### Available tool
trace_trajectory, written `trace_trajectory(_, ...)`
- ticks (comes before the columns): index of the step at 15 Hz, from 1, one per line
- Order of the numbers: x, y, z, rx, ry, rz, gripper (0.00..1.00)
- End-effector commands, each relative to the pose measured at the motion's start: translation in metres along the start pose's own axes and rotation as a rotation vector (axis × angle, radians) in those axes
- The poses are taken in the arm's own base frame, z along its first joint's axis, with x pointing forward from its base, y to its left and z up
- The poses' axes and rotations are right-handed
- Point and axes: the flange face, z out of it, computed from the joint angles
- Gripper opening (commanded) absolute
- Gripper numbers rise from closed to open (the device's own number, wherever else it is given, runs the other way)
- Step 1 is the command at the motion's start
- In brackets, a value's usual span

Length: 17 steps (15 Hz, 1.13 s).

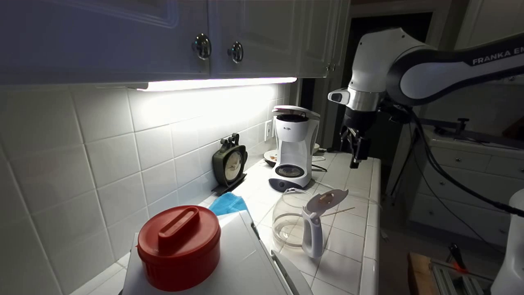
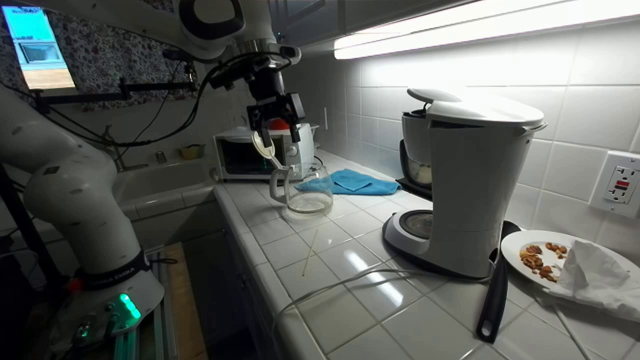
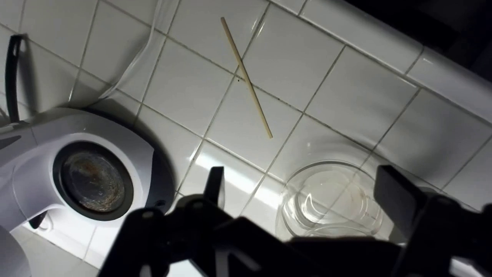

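My gripper (image 3: 303, 184) is open and empty, with its two black fingers spread apart in the wrist view. It hangs above the tiled counter in both exterior views (image 1: 355, 162) (image 2: 281, 137). A glass carafe (image 3: 326, 200) shows below and between the fingers, partly hidden by the gripper. The carafe (image 1: 286, 221) stands upright with a white handle (image 1: 313, 237) and its lid (image 1: 332, 199) flipped open; it also shows in an exterior view (image 2: 312, 195). A thin wooden stick (image 3: 250, 82) lies on the tiles near it. A white coffee maker (image 2: 470, 195) stands nearby, its lid raised (image 1: 291, 151).
A blue cloth (image 2: 360, 182) lies by the wall. A white toaster oven (image 1: 249, 254) carries a red lidded container (image 1: 180, 250). A plate (image 2: 515, 245) with nuts, a black handle (image 2: 492, 305) and a cord (image 2: 345, 281) lie near the coffee maker. Cabinets (image 1: 262, 37) hang above.
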Motion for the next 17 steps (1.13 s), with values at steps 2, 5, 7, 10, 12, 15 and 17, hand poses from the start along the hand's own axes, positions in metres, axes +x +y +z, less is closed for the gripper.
trace_trajectory(2, 0.013, -0.020, -0.020, -0.031, 0.119, 0.052, 1.00)
trace_trajectory(5, 0.024, -0.032, -0.025, -0.110, 0.212, 0.018, 1.00)
trace_trajectory(7, 0.029, -0.035, -0.026, -0.119, 0.260, 0.014, 1.00)
trace_trajectory(10, 0.032, -0.037, -0.022, -0.099, 0.345, 0.001, 1.00)
trace_trajectory(12, 0.033, -0.039, -0.021, -0.097, 0.399, -0.006, 1.00)
trace_trajectory(15, 0.044, -0.036, -0.018, -0.114, 0.387, -0.005, 1.00)
trace_trajectory(17, 0.044, -0.036, -0.017, -0.113, 0.390, -0.005, 1.00)
